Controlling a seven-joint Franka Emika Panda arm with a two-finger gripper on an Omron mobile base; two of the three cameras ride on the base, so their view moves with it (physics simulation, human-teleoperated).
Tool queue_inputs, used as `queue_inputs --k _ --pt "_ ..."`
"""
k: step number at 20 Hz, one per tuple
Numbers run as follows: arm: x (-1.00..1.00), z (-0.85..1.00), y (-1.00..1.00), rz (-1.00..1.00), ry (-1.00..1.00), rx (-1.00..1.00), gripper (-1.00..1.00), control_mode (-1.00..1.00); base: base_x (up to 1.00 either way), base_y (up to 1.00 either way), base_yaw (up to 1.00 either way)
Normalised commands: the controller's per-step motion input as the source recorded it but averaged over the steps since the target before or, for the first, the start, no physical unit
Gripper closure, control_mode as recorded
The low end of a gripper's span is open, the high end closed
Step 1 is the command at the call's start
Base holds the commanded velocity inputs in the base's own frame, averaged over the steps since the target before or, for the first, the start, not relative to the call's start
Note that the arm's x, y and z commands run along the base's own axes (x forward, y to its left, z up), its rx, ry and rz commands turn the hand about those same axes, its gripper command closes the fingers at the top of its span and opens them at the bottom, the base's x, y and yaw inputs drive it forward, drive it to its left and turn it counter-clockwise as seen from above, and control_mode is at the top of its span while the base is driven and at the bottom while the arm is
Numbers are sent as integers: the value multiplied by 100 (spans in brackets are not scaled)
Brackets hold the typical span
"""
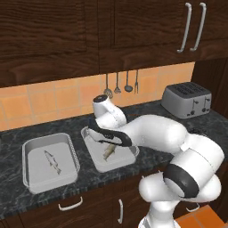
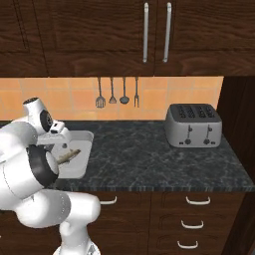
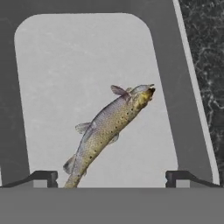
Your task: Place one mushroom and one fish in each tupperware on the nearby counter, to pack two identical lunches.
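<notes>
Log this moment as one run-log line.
gripper: open, above right tupperware | fish: in right tupperware, released | left tupperware: second fish inside | mushrooms: none seen

kitchen | dark wood cabs (image 2: 124, 30) | speckled stone counter (image 2: 149, 154) | toaster (image 2: 193, 125) | utensils hung on tile wall (image 2: 117, 92)

Non-task items: appliance, wall utensils, cabinetry.
Silver four-slot toaster (image 2: 193, 125) stands upright at right, near the backsplash. Four dark metal utensils (image 2: 117, 92) hang in a row on orange tiled wall (image 1: 40, 100). Dark brown wooden upper cabinets (image 2: 89, 35) carry curved silver handles (image 2: 156, 31).
</notes>
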Motion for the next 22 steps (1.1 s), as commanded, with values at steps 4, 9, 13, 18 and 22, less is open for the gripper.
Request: queue_inputs --k 4,9,13,18,22 --pt "-58 24 -23 16 -14 0 -100 -100 0 0 0" --pt "-49 43 -33 22 -7 0 -100 -100 0 0 0" --pt "-48 51 -38 23 0 1 -100 -100 0 0 0" --pt "-63 31 -43 25 0 0 -100 -100 0 0 0" --pt "-71 19 -54 15 -3 3 -100 -100 0 0 0"
